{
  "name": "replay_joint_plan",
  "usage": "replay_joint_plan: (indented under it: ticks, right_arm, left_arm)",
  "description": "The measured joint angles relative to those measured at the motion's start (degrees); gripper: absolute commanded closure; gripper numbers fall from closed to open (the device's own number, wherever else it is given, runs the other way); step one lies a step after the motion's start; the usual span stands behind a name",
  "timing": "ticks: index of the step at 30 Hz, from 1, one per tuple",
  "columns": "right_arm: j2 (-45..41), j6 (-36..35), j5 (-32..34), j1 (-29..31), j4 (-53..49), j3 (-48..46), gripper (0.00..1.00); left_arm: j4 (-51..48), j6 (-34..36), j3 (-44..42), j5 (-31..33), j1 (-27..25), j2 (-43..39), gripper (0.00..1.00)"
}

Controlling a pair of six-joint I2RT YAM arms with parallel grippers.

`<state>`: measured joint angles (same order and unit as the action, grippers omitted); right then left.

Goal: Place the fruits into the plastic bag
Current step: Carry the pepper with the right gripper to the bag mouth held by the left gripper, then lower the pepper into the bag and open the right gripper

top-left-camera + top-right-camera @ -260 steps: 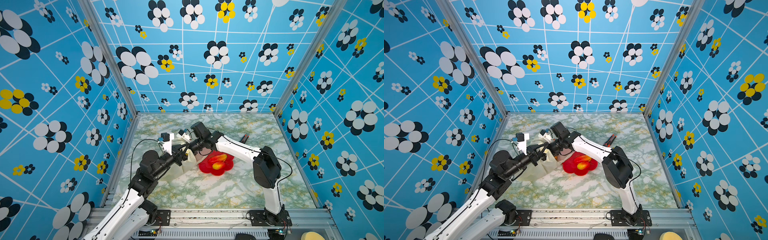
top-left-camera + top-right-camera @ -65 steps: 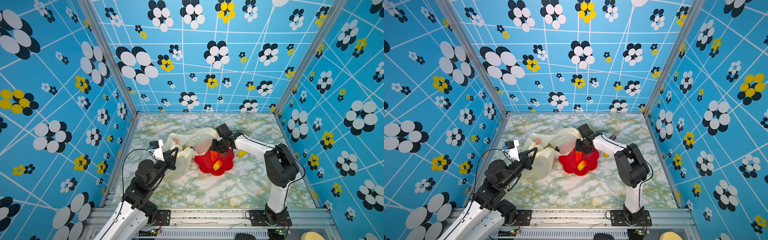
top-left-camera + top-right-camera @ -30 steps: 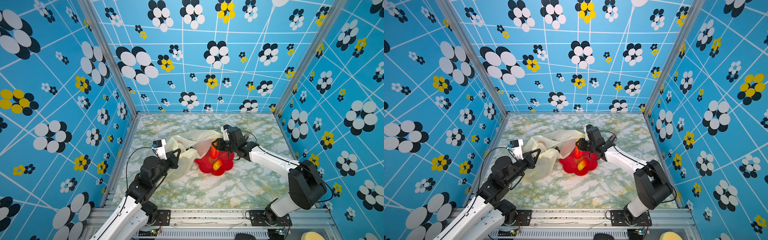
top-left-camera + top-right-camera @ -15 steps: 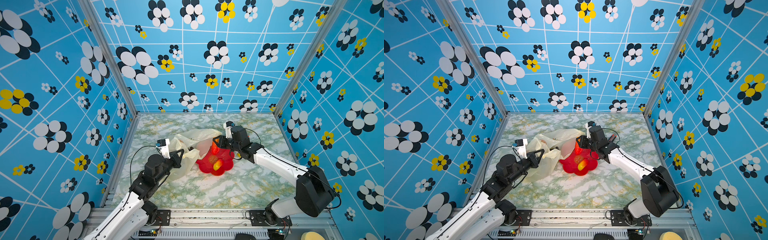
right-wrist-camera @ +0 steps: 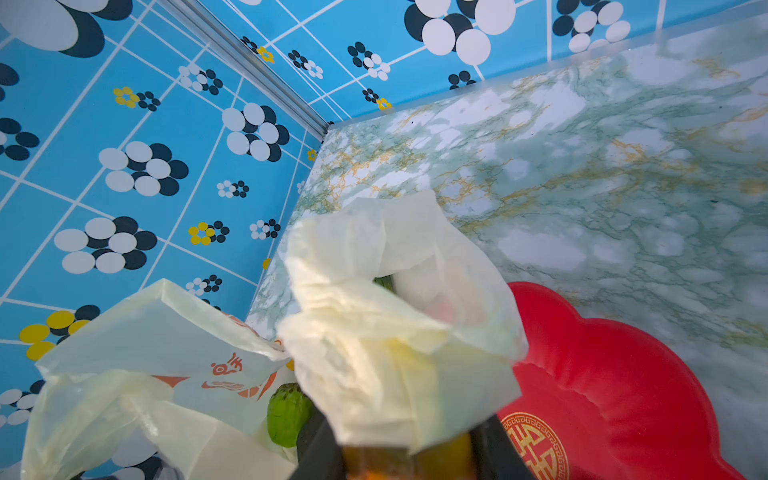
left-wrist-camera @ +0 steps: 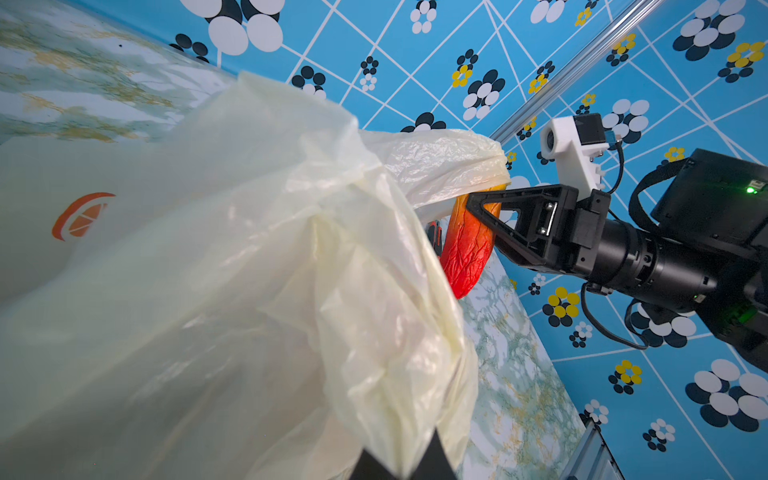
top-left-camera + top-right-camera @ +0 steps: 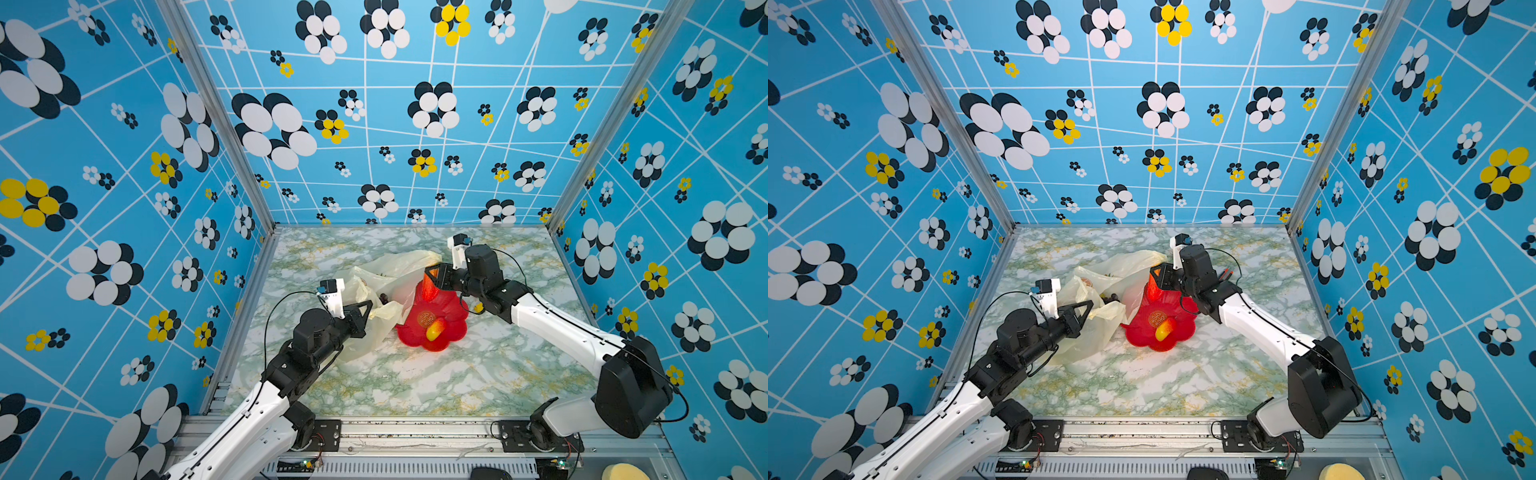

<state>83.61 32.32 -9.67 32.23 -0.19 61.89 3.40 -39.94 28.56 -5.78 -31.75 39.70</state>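
Plastic bag (image 7: 395,266) is lying crumpled on the marble table (image 7: 415,382), left of centre in both top views. Nearest you, the left gripper (image 7: 369,311) is pinching the bag's edge, jaws closed tight on the film. Just right of that, the red plate (image 7: 451,328) is sitting on the table w/ one yellow-red fruit (image 7: 434,331) resting on it. Farther back you're seeing a dark grape bunch (image 7: 383,297) showing inside the bag's open mouth, and the right wrist cam is showing a green fruit (image 5: 289,411) in there too. Farthest back, the right gripper (image 7: 432,278) is clamping a long red-orange fruit (image 6: 467,249) at the bag's mouth, above the plate's far edge, w/ bag film draping over it.
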Motion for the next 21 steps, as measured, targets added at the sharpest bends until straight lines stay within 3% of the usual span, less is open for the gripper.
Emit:
replay_joint_plan:
  ticks: [14,21]
  right_arm:
    - [0.5,0.2,-2.6,1.6,0.2,4.3,0.78]
    - [5.3,2.4,-4.0,3.8,2.1,7.4,0.78]
  left_arm:
    - [1.0,-0.2,0.0,-0.3,-0.8,0.7,1.0]
    - [1.4,-0.2,0.0,-0.4,-1.5,1.0,1.0]
